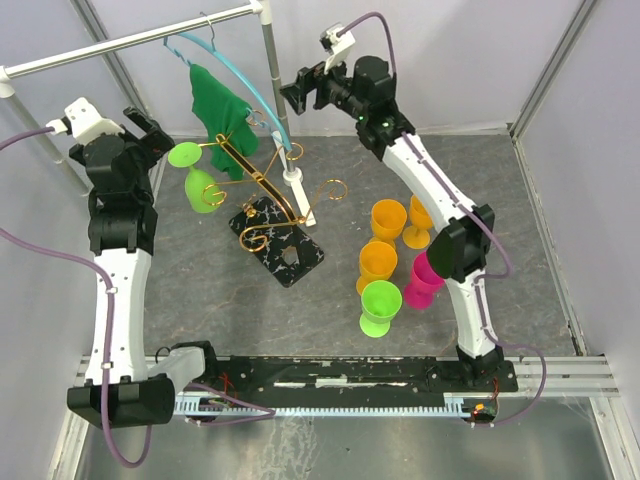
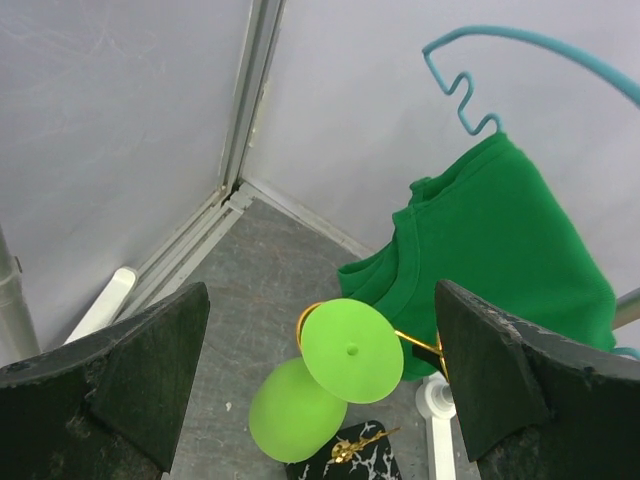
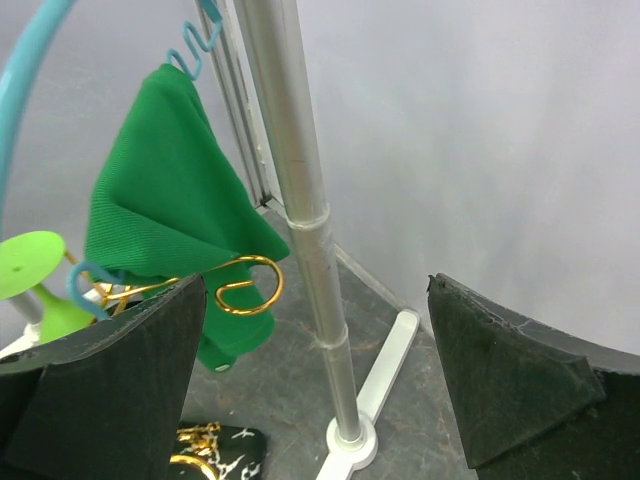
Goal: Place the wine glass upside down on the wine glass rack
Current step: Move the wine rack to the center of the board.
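Note:
A light-green wine glass (image 1: 200,180) hangs upside down from a left arm of the gold wine glass rack (image 1: 262,185), foot up and bowl down. The rack stands on a black marbled base (image 1: 285,250). My left gripper (image 1: 152,135) is open just left of the glass and apart from it. In the left wrist view the glass (image 2: 350,350) shows beyond the open left gripper (image 2: 318,385). My right gripper (image 1: 298,90) is open and empty, high behind the rack. In the right wrist view the right gripper (image 3: 315,385) frames the rail's pole, and a gold scroll arm (image 3: 250,285) curls at left.
A white clothes rail (image 1: 272,70) stands behind the rack, with a green cloth (image 1: 220,115) on a blue hanger (image 1: 235,70). Three orange glasses (image 1: 388,218), a green one (image 1: 380,305) and a pink one (image 1: 425,278) stand at right near the right arm.

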